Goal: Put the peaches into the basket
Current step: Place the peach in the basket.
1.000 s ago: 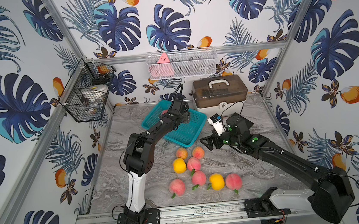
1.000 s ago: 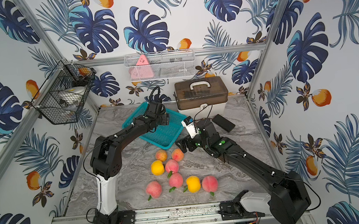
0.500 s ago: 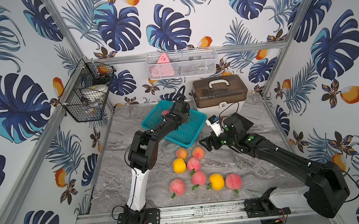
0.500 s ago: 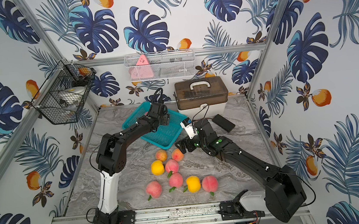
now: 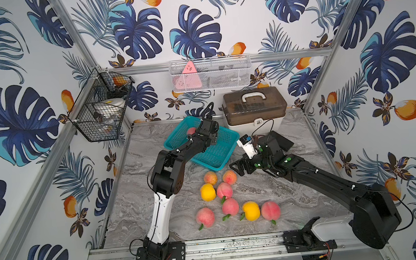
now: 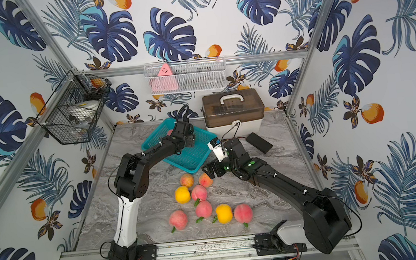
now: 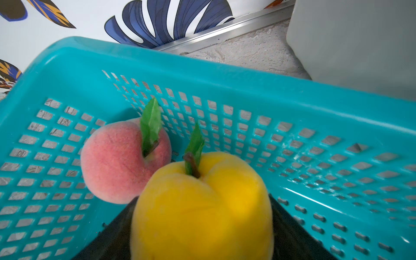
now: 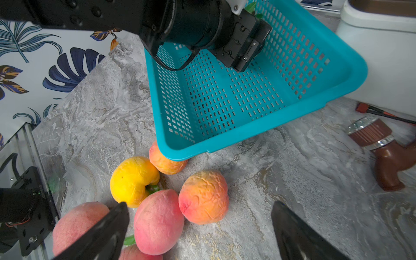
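Basket: 1 pink peach in; yellow peach in L pincer above; R pincer wide; 8 peaches at 6 o'clock.

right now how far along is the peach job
Done: one pink peach lies in the teal basket. In hand: the left gripper holds a yellow peach over the basket, not yet released. Left: eight peaches on the marble table; the right gripper hangs open above the nearest ones.
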`<state>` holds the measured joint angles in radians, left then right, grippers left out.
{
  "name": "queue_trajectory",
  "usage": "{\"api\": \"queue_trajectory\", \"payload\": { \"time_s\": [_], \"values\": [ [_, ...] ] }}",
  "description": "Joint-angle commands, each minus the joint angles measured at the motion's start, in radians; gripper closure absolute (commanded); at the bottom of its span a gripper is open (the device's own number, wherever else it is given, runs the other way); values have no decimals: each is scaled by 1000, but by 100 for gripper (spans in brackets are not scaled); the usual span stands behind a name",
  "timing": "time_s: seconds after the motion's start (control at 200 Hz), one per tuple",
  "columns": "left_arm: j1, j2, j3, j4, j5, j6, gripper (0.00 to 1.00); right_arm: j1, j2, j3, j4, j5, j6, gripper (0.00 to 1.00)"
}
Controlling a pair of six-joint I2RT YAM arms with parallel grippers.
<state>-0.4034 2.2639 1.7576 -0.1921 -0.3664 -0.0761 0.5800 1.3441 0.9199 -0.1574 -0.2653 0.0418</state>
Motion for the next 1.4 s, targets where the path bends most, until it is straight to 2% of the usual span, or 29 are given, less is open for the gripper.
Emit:
{"api": "queue_trajectory", "payload": {
  "time_s": [0.0, 0.611, 0.716, 1.396],
  "values": [
    [3, 12, 16, 34, -16, 16, 30, 0, 7, 1, 39, -15, 9, 0],
    [3, 62, 39, 45, -30, 33, 28, 1, 41, -1, 61, -33, 12, 0],
    [3, 69, 45, 41, -31, 41, 27, -28, 45, 0, 66, -35, 11, 0],
    [2, 57, 32, 17, -23, 58, 11, -37, 25, 0, 60, -35, 12, 0]
  ]
}}
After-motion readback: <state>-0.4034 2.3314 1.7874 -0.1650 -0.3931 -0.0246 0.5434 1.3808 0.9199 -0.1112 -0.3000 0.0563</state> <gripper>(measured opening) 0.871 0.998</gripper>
